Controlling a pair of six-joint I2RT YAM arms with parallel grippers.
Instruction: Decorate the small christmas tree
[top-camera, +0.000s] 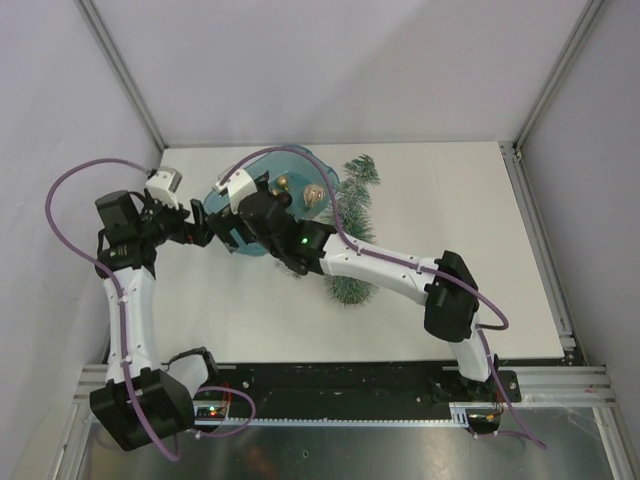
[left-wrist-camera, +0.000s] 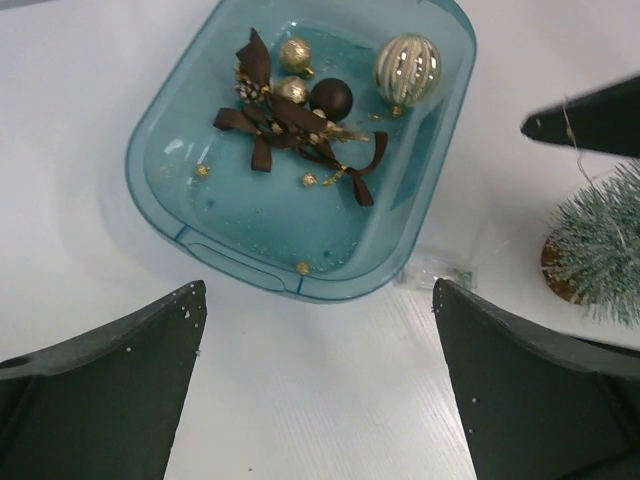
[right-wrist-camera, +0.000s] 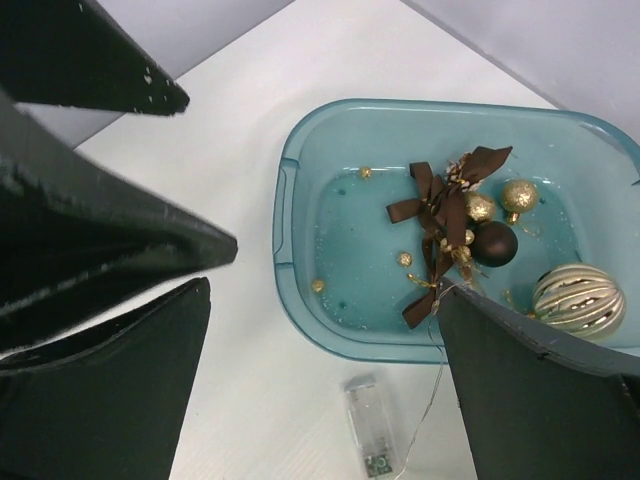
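Where right arm (top-camera: 390, 265) crosses, small christmas tree (top-camera: 360, 175) half hidden, tub (top-camera: 300, 166) obscured

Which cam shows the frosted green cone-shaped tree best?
Top external: nearly the whole frosted green tree, with the right arm crossing its middle. Left wrist catches only its wooden base end at the frame edge; right wrist shows none.

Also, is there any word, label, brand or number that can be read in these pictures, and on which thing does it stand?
No text can be read in any view.
The teal tub, the gold ribbed bauble and the small christmas tree show no print.
Any marking on the small clear box is too small to tell.
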